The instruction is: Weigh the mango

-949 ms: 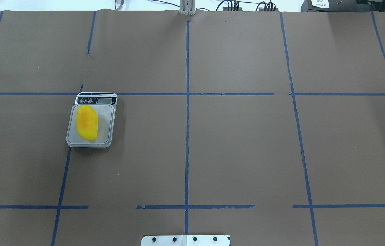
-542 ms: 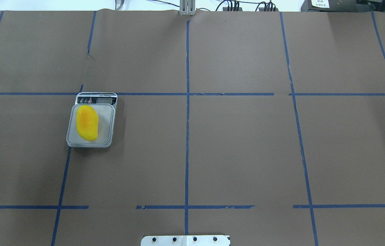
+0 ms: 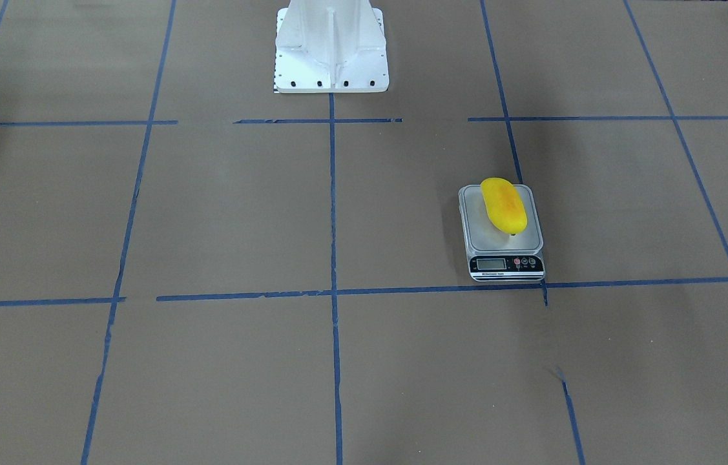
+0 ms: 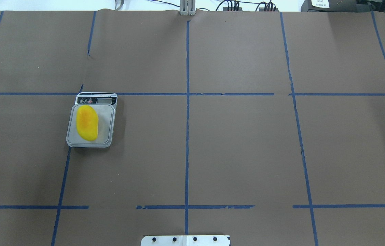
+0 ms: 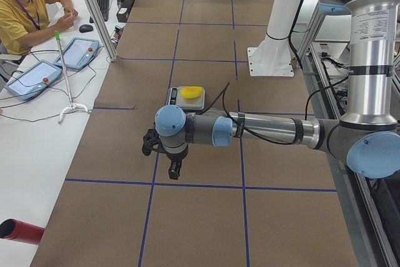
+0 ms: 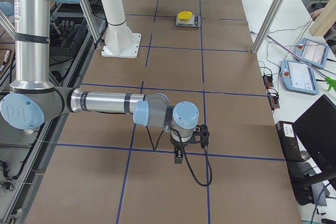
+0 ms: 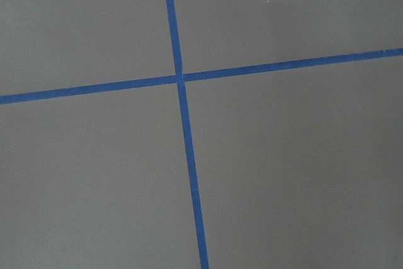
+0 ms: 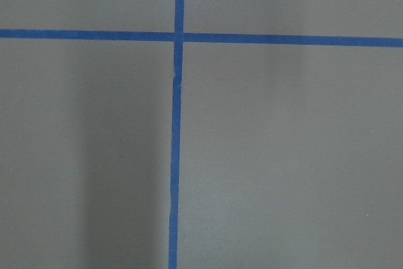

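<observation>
Jaws' spread cannot be told; the smooth oval mango point(image 4: 87, 123), yellow with orange blush, lies on the scale point(image 4: 106, 127).

The left arm point(image 5: 269, 128) and right arm point(image 6: 105, 102) stretch out level, left tool point(image 5: 174, 169) and right tool point(image 6: 179, 156) pointing down.
</observation>
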Available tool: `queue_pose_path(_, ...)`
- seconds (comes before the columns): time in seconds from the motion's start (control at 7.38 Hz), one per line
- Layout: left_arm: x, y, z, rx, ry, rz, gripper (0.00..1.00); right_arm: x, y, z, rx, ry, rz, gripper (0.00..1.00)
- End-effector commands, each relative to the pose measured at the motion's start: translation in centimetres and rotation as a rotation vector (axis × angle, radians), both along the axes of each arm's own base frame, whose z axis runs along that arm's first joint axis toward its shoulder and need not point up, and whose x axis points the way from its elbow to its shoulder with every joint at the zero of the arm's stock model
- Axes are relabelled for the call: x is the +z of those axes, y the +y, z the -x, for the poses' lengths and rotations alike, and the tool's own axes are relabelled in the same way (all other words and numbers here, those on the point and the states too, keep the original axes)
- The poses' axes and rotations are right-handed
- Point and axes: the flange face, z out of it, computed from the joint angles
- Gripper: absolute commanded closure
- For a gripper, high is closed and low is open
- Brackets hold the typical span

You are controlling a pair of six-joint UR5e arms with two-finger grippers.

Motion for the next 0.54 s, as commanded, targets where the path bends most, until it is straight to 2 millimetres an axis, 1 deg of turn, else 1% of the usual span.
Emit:
queue_pose_path(0.0,-0.49,-0.13,0.0,0.0,0.0,-0.01,0.0,0.0,0.0,0.0,0.0,0.0,0.0,0.0)
queue_pose_path(0.27,-0.05,0.21,0.02,0.0,-0.002,-0.001,0.0,0.0,0.0,0.0,0.0,0.0,0.0,0.0)
queue_pose_path(0.41,-0.19,0.07,0.01,0.0,-0.002,-0.004,0.0,0.0,0.0,0.0,0.0,0.0,0.0,0.0)
